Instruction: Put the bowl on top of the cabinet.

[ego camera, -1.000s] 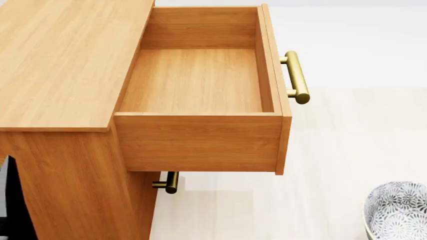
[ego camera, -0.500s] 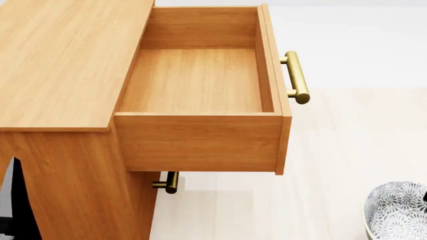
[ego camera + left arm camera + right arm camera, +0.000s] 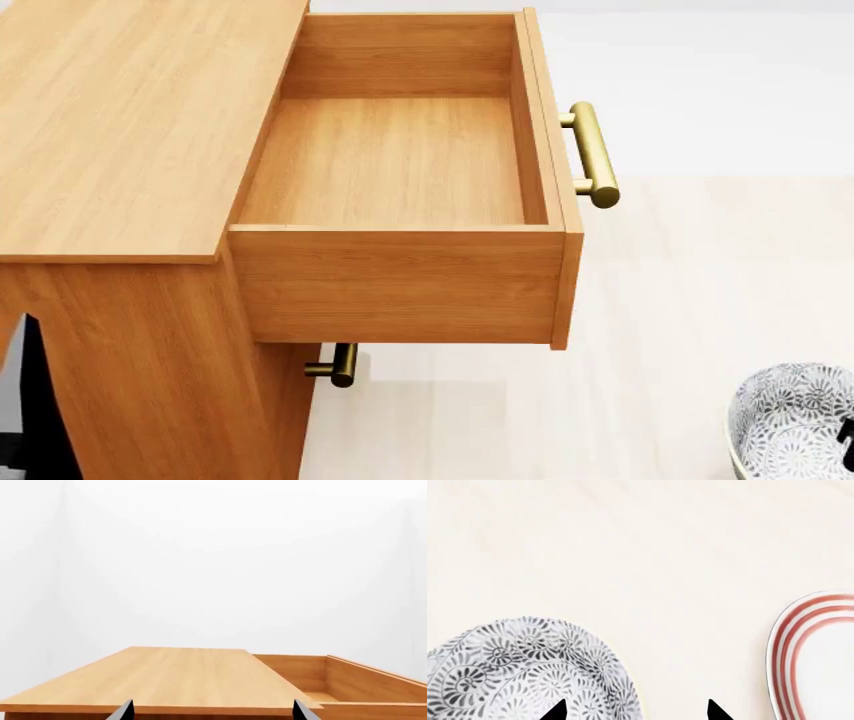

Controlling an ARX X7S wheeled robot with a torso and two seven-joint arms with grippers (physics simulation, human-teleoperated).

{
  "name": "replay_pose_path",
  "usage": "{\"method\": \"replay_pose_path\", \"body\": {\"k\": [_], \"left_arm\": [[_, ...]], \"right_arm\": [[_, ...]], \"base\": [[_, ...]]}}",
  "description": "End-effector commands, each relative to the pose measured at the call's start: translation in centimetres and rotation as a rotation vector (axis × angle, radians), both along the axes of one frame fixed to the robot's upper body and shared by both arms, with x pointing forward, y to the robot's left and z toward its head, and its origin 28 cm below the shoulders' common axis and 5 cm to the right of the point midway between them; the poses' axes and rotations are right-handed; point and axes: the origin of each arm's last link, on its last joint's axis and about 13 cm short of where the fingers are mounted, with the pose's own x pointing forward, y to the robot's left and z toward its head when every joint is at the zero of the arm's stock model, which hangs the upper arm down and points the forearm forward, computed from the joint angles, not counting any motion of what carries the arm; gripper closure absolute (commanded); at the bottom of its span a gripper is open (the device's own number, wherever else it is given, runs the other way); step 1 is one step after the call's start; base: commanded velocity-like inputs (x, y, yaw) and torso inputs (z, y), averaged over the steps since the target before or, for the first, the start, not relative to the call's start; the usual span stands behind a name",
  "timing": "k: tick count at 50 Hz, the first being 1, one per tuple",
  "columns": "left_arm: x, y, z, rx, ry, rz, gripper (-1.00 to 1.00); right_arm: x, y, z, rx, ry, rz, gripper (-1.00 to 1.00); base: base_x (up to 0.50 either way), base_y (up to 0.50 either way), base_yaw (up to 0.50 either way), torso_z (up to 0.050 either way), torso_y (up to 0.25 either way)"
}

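The bowl (image 3: 795,422), white with a dense grey-blue leaf pattern, sits on the pale floor at the lower right of the head view. In the right wrist view my right gripper (image 3: 635,713) is open over the bowl (image 3: 520,675). One fingertip (image 3: 556,712) is above the bowl's inside and the other is above the bare floor, so the jaws straddle its rim. The orange-brown cabinet (image 3: 120,120) fills the left of the head view. My left gripper (image 3: 212,713) is open and holds nothing, level with the near edge of the cabinet top (image 3: 180,677).
The cabinet's top drawer (image 3: 400,160) is pulled out and empty, with its brass handle (image 3: 594,153) sticking out to the right. A second handle (image 3: 336,366) shows below it. A red-ringed white plate (image 3: 817,655) lies on the floor beside the bowl.
At the right edge of the head view, a dark part of my right gripper has dropped lower beside the bowl. The bowl and cabinet have not moved.
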Motion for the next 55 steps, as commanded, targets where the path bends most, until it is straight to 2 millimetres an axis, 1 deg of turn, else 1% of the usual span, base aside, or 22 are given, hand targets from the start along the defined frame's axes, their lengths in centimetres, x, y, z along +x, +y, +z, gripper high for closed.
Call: {"method": "replay_pose_path", "body": {"k": [1,7,8,12,19,26,27,32,46,48,50,51,55], "left_arm": [[-0.1,0.1,0.1,-0.003,-0.002,0.003,-1.00],[-0.1,0.2,0.1,-0.004,-0.003,0.006,-1.00],[-0.1,0.2,0.2,-0.005,-0.004,0.006,-1.00],[-0.1,0.2,0.1,-0.005,-0.004,0.006,-1.00],[-0.1,0.1,0.1,-0.003,-0.002,0.004,-1.00],[-0.2,0.1,0.1,-0.004,-0.004,0.002,-1.00],[-0.2,0.1,0.1,-0.004,-0.004,0.001,-1.00],[-0.3,0.0,0.2,-0.003,-0.006,-0.001,-1.00],[-0.3,0.0,0.3,-0.006,-0.009,-0.001,-1.00],[-0.3,0.0,0.3,-0.006,-0.009,-0.002,-1.00],[-0.3,0.0,0.3,-0.006,-0.009,-0.002,-1.00],[-0.3,0.0,0.3,-0.006,-0.009,-0.002,-1.00],[-0.3,0.0,0.3,-0.006,-0.009,-0.001,-1.00]], "right_arm": [[-0.1,0.2,-0.8,0.007,0.022,-0.007,-1.00],[-0.2,0.4,-1.7,0.021,0.025,-0.008,-1.00],[-0.1,0.4,-1.8,0.015,-0.010,-0.019,-1.00],[-0.1,0.4,-1.8,0.015,0.012,-0.008,-1.00],[-0.3,0.4,-1.8,0.023,-0.004,-0.012,-1.00],[-0.7,0.4,-2.2,0.048,-0.046,-0.035,-1.00],[-0.8,0.3,-2.5,0.046,-0.039,-0.039,-1.00],[-0.9,0.5,-2.8,0.058,-0.036,-0.045,-1.00],[-1.4,0.6,-3.5,0.065,-0.021,-0.051,-1.00],[-1.3,0.5,-3.8,0.067,-0.017,-0.052,-1.00],[-1.4,0.6,-3.7,0.068,-0.015,-0.049,-1.00],[-1.4,0.6,-3.6,0.068,-0.015,-0.046,1.00],[-1.5,0.7,-3.5,0.066,-0.015,-0.042,1.00]], "base": [[0.00,0.00,0.00,0.000,0.000],[0.00,0.00,0.00,0.000,0.000],[0.00,0.00,0.00,0.000,0.000],[0.00,0.00,0.00,0.000,0.000],[0.00,0.00,0.00,0.000,0.000],[0.00,0.00,0.00,0.000,0.000],[0.00,0.00,0.00,0.000,0.000],[0.00,0.00,0.00,0.000,0.000],[0.00,0.00,0.00,0.000,0.000],[0.00,0.00,0.00,0.000,0.000],[0.00,0.00,0.00,0.000,0.000],[0.00,0.00,0.00,0.000,0.000],[0.00,0.00,0.00,0.000,0.000]]}}
